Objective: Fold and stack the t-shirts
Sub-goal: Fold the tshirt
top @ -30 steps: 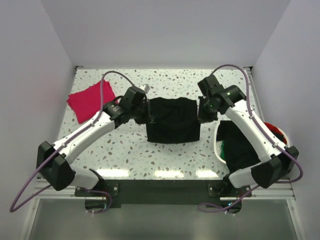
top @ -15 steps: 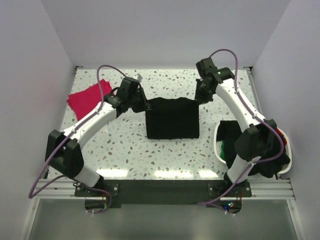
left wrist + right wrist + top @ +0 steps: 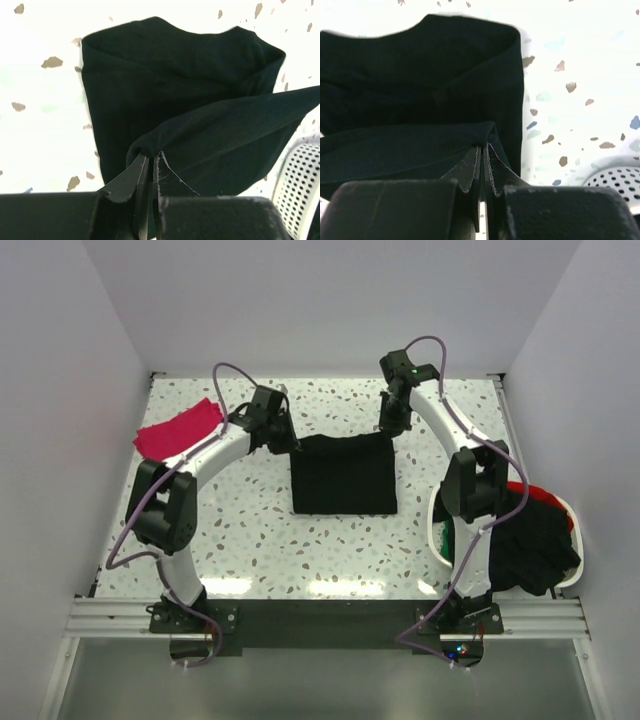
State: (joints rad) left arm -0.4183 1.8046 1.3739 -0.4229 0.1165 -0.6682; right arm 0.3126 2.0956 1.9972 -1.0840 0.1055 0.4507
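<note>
Top external: black t-shirt point(image 3: 343, 475) mid-frame, fold under way. Left fingers point(image 3: 125, 179) and right fingers point(image 3: 469, 172) pinching its upper corners. Next, likely: lay edge flat, release.

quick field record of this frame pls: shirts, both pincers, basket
surface: white speckled tabletop
centre: black cloth t-shirt, partly folded, top flap held above the lower layer
left pincer: shut on the flap's far-left corner
right pincer: shut on the flap's far-right corner
far left: magenta-pink folded cloth shirt, not touched
right: white perforated plastic basket, holding black and red clothes
</note>
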